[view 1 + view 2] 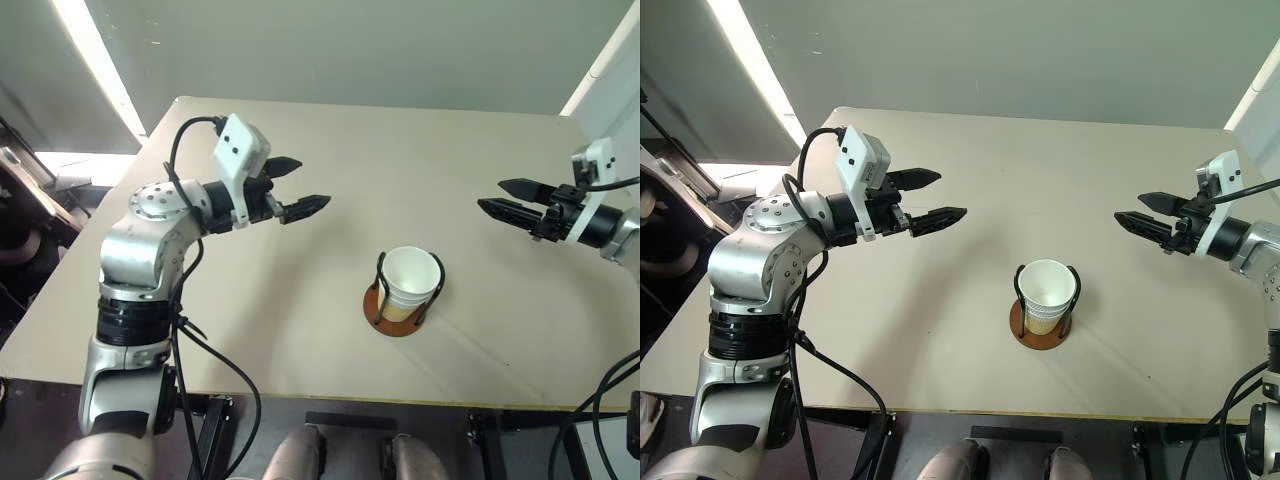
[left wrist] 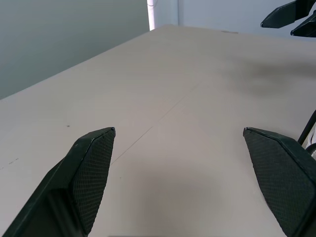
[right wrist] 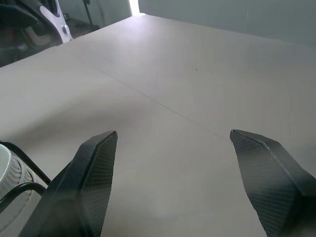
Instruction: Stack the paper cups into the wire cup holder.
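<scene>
Both our grippers, left and right, hover spread wide and empty above the beige table; nested paper cups stand in the wire cup holder near its front edge, grey walls beyond.

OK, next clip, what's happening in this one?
A two-armed robot stands at a beige table. The paper cups sit nested in the wire cup holder near the table's front edge, a stack of uncertain count. No loose cups lie on the table. The left gripper and right gripper hang open and empty above the table on either side of the holder, touching nothing. The stacking looks done.
</scene>
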You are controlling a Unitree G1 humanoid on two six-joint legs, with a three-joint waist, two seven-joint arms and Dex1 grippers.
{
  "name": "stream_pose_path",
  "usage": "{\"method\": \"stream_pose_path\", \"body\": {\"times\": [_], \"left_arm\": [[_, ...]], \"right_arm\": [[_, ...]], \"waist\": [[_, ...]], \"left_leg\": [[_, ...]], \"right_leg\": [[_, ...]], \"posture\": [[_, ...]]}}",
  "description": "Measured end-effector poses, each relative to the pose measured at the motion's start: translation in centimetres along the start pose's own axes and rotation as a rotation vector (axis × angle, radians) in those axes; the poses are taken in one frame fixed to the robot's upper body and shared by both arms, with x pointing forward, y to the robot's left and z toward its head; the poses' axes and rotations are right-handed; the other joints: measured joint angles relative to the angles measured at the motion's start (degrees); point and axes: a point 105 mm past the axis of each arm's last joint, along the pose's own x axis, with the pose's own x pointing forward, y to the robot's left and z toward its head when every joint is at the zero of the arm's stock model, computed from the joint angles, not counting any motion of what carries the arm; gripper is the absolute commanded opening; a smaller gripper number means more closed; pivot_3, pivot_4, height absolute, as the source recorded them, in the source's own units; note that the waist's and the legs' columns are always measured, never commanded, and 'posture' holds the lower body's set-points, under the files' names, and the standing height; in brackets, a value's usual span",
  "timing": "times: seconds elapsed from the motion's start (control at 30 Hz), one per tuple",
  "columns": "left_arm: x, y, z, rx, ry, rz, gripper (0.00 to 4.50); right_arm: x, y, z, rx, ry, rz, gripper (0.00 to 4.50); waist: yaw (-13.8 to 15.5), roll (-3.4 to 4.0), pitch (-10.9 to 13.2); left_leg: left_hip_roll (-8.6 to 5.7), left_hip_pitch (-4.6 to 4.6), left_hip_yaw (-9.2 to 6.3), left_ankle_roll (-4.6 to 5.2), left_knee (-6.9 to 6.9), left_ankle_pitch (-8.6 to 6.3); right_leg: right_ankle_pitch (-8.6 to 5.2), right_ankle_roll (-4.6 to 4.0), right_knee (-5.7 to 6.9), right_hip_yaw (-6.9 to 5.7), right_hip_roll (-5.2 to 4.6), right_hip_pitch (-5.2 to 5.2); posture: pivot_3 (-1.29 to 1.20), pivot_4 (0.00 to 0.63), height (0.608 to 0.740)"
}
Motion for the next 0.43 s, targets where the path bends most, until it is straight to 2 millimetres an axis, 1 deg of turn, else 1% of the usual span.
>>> {"method": "stream_pose_path", "body": {"times": [0.17,0.2,0.23,0.27,0.33,0.43], "left_arm": [[0.0,0.0,-0.1,-0.002,0.001,0.0,4.44],[0.2,0.0,-1.0,-0.03,0.019,0.002,4.44],[0.1,-0.2,-1.9,-0.049,0.034,0.007,4.44],[0.1,-0.1,-2.2,-0.053,0.036,0.021,4.44],[0.1,-0.2,-2.9,-0.054,0.037,0.049,4.44],[0.0,-0.5,-5.3,-0.093,0.066,0.089,4.44]], "right_arm": [[0.0,0.0,-0.1,0.002,0.001,0.0,3.79],[0.2,0.0,-0.7,0.018,0.014,0.001,3.79],[0.4,0.1,-1.3,0.031,0.019,-0.003,3.79],[0.4,0.1,-1.9,0.035,0.024,-0.017,3.79],[0.6,0.0,-3.4,0.047,0.048,-0.047,3.79],[1.0,0.4,-6.1,0.068,0.097,-0.076,3.79]], "waist": [[0.0,0.0,0.0],[0.1,0.49,-1.5],[0.1,0.91,-2.6],[0.1,1.27,-3.0],[0.1,1.54,-3.2],[0.0,1.83,-3.4]], "left_leg": [[0.0,0.0,0.0,0.0,0.0,0.0],[-0.02,-0.28,-0.03,0.01,0.19,-0.02],[-0.02,-0.14,0.02,-0.06,0.27,-0.14],[-0.01,-0.03,0.01,-0.04,0.35,-0.2],[0.02,0.0,0.0,-0.03,0.39,-0.2],[0.11,0.27,0.01,-0.02,0.62,-0.2]], "right_leg": [[0.0,0.0,0.0,0.0,0.0,0.0],[-0.02,-0.03,-0.05,-0.09,0.1,-0.18],[-0.08,-0.15,-0.07,-0.03,0.15,-0.03],[-0.1,-0.18,-0.1,-0.05,0.18,0.18],[-0.1,-0.17,-0.07,-0.05,0.22,0.17],[-0.11,-0.19,0.07,-0.02,0.34,0.29]], "posture": [[0.0,0.0,0.74],[0.0,0.0,0.74],[0.0,0.0,0.74],[0.0,0.0,0.74],[0.0,0.0,0.74],[0.0,0.0,0.74]]}}
